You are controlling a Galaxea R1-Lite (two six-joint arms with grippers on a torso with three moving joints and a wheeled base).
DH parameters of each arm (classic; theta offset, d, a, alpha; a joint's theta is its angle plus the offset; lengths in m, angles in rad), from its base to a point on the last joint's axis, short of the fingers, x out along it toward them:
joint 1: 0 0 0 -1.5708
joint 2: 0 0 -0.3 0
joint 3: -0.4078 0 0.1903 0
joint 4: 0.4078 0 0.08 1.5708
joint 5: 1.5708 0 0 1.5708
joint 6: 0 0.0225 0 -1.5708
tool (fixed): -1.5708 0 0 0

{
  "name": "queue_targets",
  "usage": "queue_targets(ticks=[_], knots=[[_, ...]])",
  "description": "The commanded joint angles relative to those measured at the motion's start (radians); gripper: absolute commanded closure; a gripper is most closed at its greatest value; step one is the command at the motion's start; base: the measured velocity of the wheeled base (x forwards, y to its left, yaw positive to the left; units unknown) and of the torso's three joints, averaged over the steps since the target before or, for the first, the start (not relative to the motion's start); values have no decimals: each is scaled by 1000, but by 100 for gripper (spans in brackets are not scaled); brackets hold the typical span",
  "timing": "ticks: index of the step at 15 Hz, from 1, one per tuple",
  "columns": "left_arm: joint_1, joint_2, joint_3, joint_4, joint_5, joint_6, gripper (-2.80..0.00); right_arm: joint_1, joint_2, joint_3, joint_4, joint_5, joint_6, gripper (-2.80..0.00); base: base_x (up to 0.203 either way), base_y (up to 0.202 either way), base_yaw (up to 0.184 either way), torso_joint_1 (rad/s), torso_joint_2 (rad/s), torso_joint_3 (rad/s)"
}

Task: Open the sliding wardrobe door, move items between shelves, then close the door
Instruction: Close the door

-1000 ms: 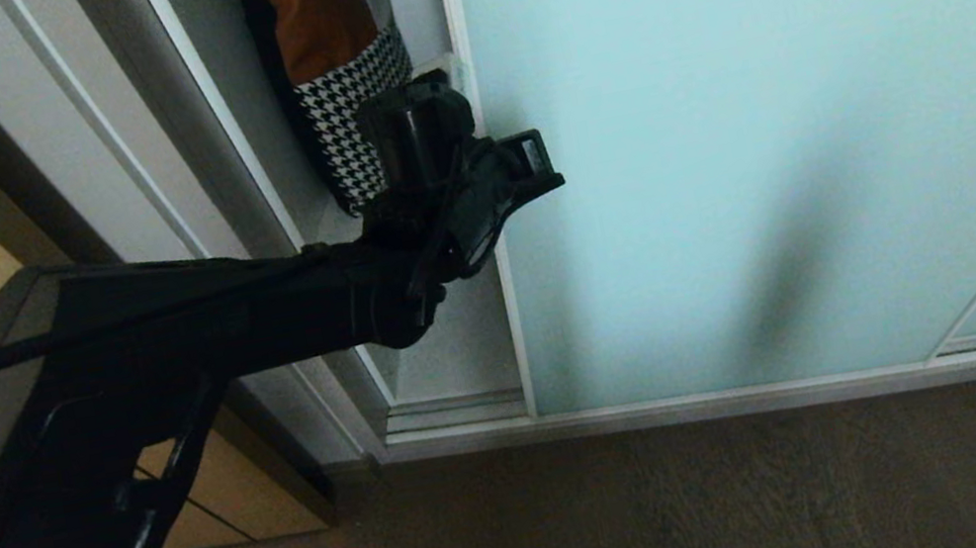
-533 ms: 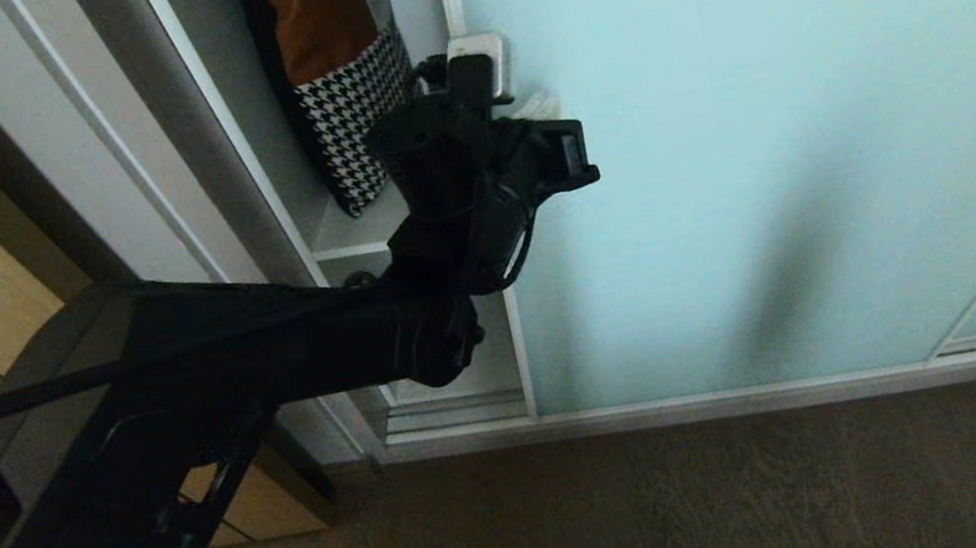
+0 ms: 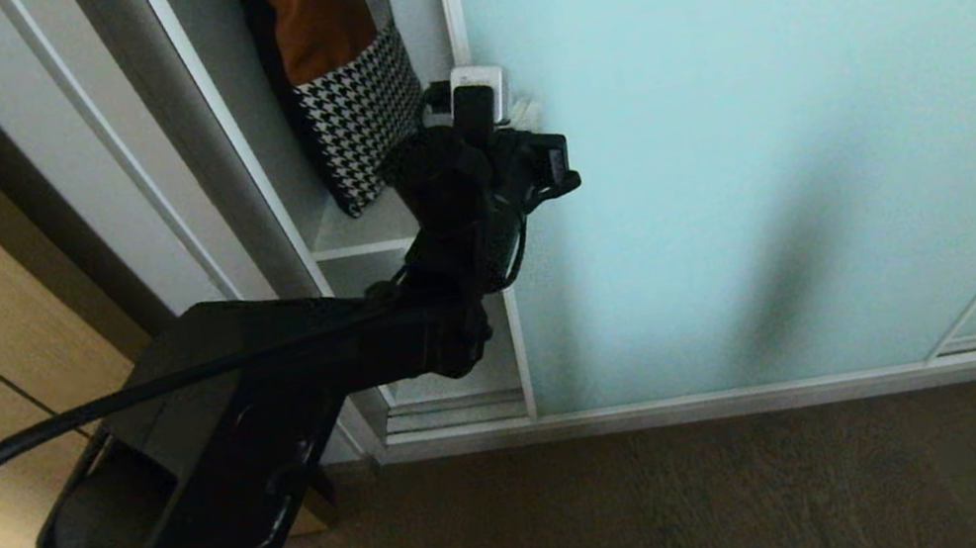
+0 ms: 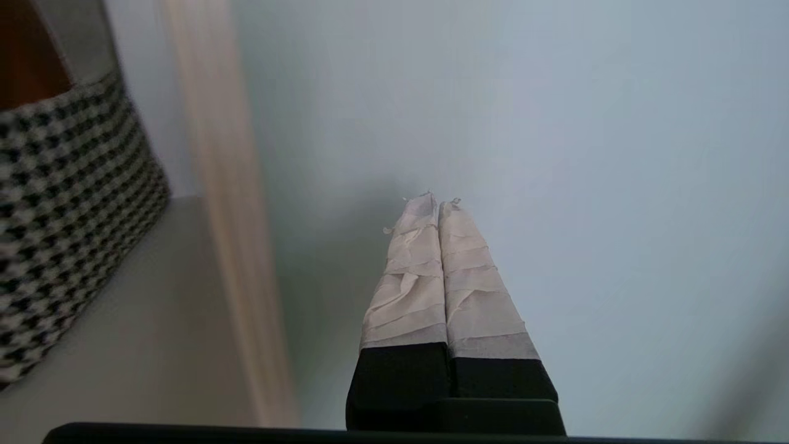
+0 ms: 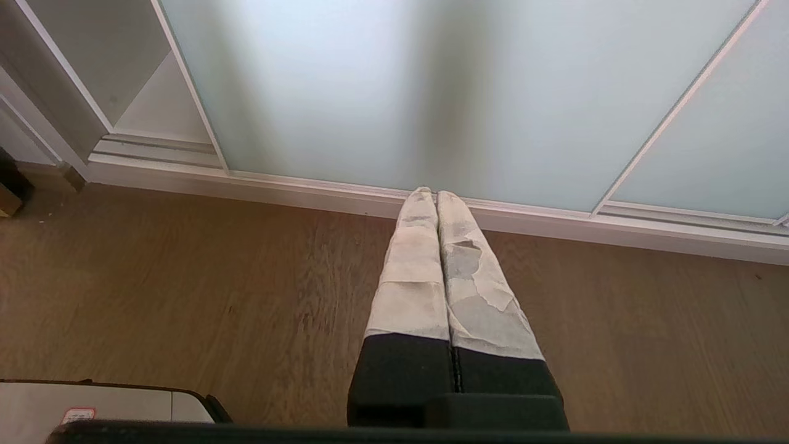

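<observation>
door [image 3: 771, 113]: frosted matt glass, thin metal frame | bag [image 3: 356, 121]: woven houndstooth cloth | floor [image 3: 692, 519]: matt grained wood

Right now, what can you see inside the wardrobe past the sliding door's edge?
Through the gap left of the sliding wardrobe door: a houndstooth-and-brown cushion on a shelf. The frosted glass hides everything behind it.

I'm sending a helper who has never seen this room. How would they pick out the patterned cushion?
Find the frosted aqua sliding door; left of its silver edge the wardrobe stands open. There, on the grey-white shelf, leans the cushion: rust-brown above, black-and-white houndstooth below, the only patterned thing there.
</observation>
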Motion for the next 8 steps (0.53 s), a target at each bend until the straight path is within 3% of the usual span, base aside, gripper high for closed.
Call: queue_targets(ticks=[1, 8], knots=[[7, 32, -2, -32, 5, 5, 0, 0, 0, 0, 0, 0, 0, 0, 0, 0, 0, 0, 0, 0], [26, 69, -2, -34, 6, 40, 0, 0, 0, 0, 0, 0, 0, 0, 0, 0, 0, 0, 0, 0]])
